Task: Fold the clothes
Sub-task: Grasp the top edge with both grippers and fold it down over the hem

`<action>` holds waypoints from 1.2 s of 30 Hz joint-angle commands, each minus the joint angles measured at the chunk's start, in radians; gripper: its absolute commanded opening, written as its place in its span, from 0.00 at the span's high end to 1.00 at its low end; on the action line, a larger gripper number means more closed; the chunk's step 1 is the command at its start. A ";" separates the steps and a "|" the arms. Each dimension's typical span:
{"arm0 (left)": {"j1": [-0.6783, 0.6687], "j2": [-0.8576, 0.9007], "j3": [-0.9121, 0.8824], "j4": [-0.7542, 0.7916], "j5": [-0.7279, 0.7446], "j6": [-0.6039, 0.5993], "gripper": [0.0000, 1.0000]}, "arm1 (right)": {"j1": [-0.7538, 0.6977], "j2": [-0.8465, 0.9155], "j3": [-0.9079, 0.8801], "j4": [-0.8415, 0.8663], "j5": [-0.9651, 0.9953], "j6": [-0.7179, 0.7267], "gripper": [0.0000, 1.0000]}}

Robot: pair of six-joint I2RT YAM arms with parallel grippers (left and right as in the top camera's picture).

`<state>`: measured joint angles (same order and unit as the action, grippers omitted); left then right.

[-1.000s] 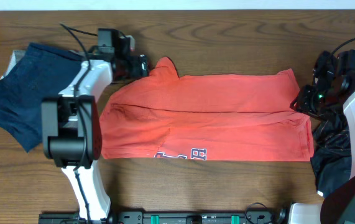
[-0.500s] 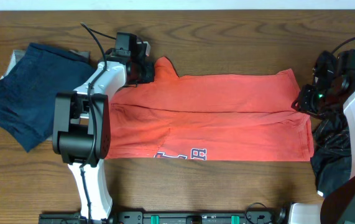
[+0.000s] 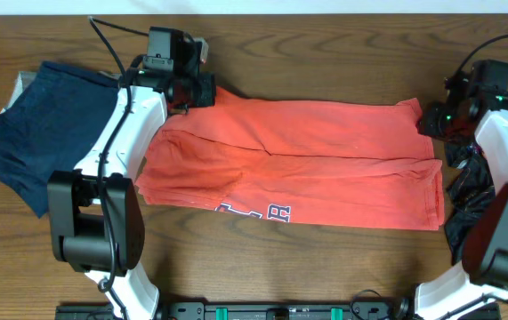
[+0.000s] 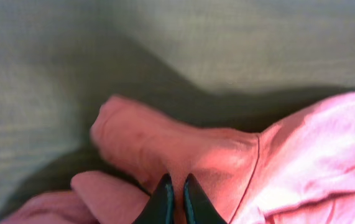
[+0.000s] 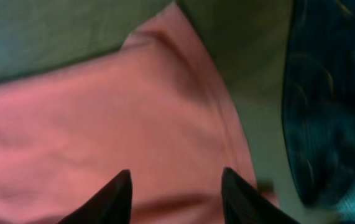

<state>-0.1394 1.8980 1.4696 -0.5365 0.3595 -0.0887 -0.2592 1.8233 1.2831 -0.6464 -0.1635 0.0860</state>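
- My left tool point(image 4: 177, 183) pinched tight on a coral T-shirt point(image 4: 301, 149) fold.
- My right tool point(image 5: 176, 180) jaws apart, T-shirt edge below; black garment point(image 5: 332, 93) right of it.

The T-shirt point(image 3: 325, 169) lies on the table point(image 3: 325, 53), a garment pile point(image 3: 31, 142) left of it, another garment point(image 3: 469, 209) right.

The red T-shirt point(image 3: 307, 160) lies folded lengthwise across mid-frame, lettering at its lower edge. Navy garments point(image 3: 40, 133) lie stacked far left, a black garment point(image 3: 467, 209) far right.
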 commanded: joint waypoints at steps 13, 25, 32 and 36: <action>0.001 0.011 -0.057 -0.047 -0.010 0.003 0.94 | 0.080 0.274 0.003 0.411 0.053 0.022 0.39; 0.001 0.011 -0.061 -0.062 -0.013 0.003 0.94 | 0.083 0.317 0.003 0.470 0.089 0.085 0.79; 0.003 0.011 -0.061 -0.063 -0.013 0.003 0.94 | 0.077 0.304 0.011 0.411 0.127 0.085 0.99; 0.006 -0.011 -0.061 -0.078 -0.013 0.003 0.94 | 0.060 0.232 0.021 0.320 0.183 0.086 0.99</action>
<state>-0.1394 1.9076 1.4147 -0.6010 0.3592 -0.0887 -0.1841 2.0892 1.3136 -0.2764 -0.0479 0.1650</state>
